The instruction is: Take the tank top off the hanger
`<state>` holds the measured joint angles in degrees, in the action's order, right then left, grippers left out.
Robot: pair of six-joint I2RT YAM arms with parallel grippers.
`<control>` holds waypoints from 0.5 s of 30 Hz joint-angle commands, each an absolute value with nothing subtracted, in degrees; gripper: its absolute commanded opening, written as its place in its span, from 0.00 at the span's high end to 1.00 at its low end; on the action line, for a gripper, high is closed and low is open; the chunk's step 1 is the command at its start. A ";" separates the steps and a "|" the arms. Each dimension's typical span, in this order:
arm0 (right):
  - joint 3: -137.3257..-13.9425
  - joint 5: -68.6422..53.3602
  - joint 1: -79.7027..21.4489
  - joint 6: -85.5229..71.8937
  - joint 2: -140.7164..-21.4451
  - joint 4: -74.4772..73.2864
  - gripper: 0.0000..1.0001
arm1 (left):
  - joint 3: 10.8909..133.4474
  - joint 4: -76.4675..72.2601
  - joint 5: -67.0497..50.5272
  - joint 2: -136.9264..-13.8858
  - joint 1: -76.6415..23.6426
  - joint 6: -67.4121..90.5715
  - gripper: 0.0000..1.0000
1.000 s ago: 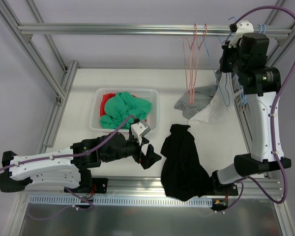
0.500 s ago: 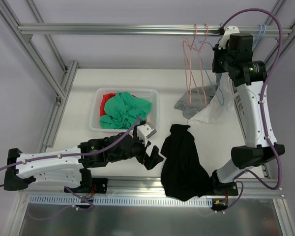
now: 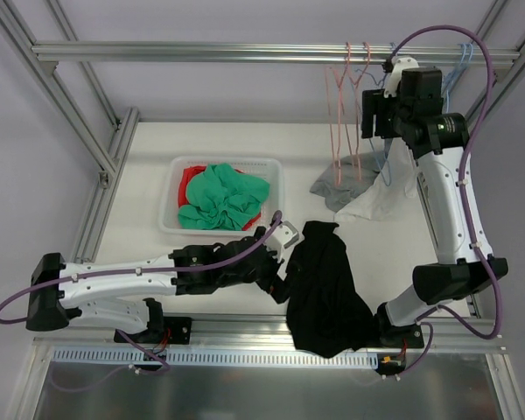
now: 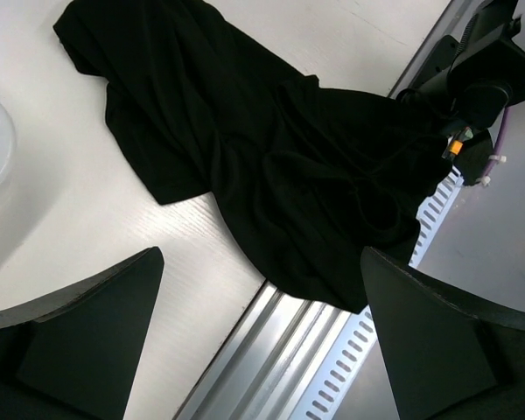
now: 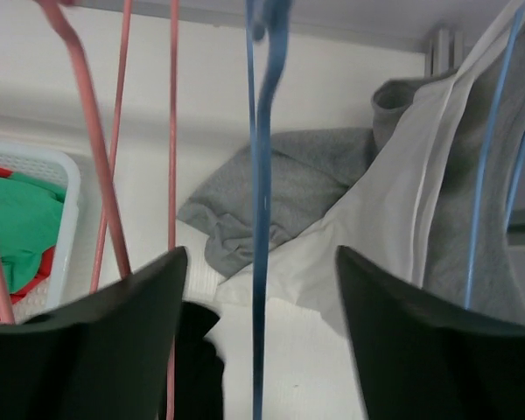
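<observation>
The black tank top point(image 3: 324, 289) lies crumpled on the table, its lower part draped over the near edge point(image 4: 280, 166). My left gripper point(image 3: 284, 262) is open at its left side, its fingers spread over the garment's hem point(image 4: 261, 254), holding nothing. My right gripper point(image 3: 369, 112) is up at the rail and open. A bare blue hanger point(image 5: 261, 175) hangs from the rail between its spread fingers point(image 5: 261, 254), touched by neither.
Pink hangers point(image 3: 343, 114) hang from the rail point(image 3: 201, 52) left of the right gripper. More blue hangers point(image 3: 462, 57) hang at the far right. A white garment point(image 3: 381, 197) and a grey one point(image 3: 341, 184) hang below. A white basket point(image 3: 171, 210) holds green and red clothes.
My right gripper moved left along the rail, shut on the blue hanger, and has now opened off it. My left arm stretched right, bringing its open gripper to the black tank top.
</observation>
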<state>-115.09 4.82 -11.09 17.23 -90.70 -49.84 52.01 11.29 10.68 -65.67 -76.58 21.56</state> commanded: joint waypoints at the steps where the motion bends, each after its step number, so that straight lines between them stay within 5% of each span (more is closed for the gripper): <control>1: -110.42 8.51 -11.25 16.61 -82.74 -50.19 0.15 | 55.63 8.97 9.32 -68.37 -76.99 22.94 0.01; 3: -107.07 11.32 -10.81 15.30 -79.12 -50.19 0.01 | 57.12 8.18 9.58 -71.79 -77.08 23.11 0.01; 10: -91.07 20.12 -10.02 12.13 -55.49 -49.92 0.00 | 65.28 8.09 9.40 -86.38 -76.99 23.64 0.01; 15: -88.15 10.66 -10.02 11.34 -41.41 -51.06 0.01 | 72.06 8.79 8.79 -101.49 -76.90 21.01 0.01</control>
<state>-89.14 14.94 -10.31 12.91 -45.71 -50.94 67.64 9.13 10.39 -95.81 -76.55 22.70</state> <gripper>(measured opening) 0.993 0.986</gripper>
